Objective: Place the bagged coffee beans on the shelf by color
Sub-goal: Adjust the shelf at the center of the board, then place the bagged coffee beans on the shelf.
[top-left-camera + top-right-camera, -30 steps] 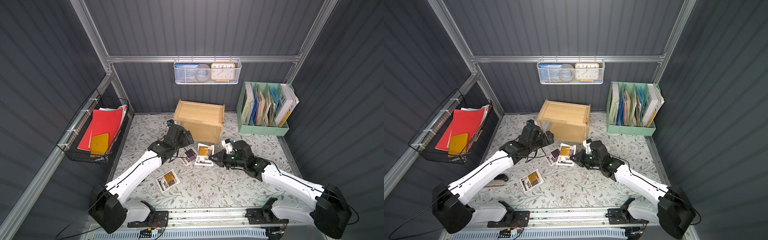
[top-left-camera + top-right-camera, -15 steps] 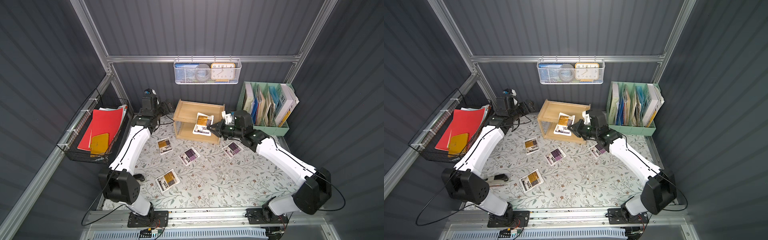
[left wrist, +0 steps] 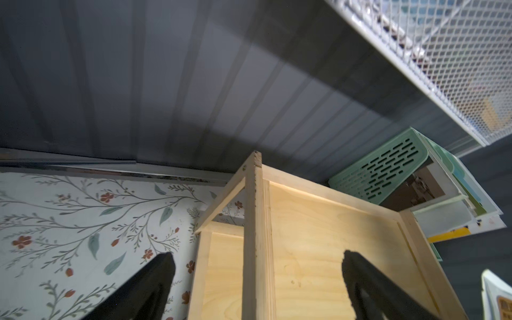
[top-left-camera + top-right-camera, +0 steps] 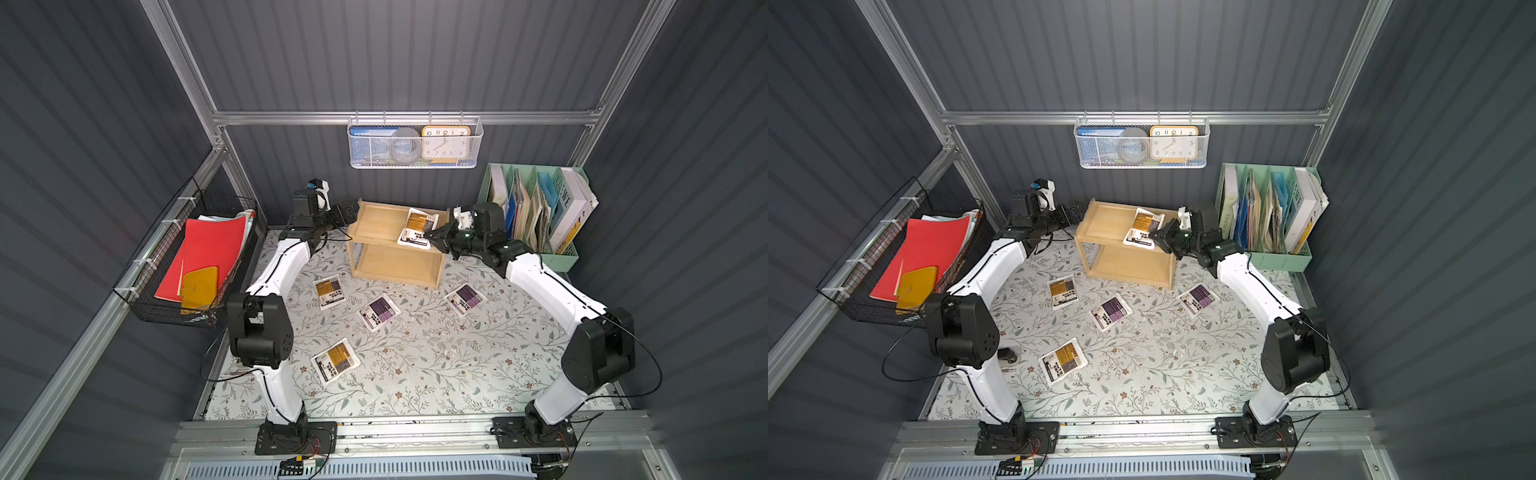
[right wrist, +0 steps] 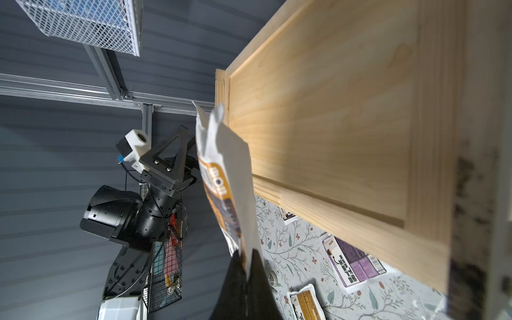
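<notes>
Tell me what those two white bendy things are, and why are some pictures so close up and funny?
Those are two robot arms, each ending in a pinching hand. The two wide pictures look down from above, through two camera eyes side by side. The two close-up ones come from little cameras on the arms' wrists. The right hand pinches a yellow-orange coffee pouch over the top tray of the wooden shelf. The left hand is open at the shelf's corner, holding nothing. On the flowery table lie two more yellow-orange pouches and two purple pouches.
</notes>
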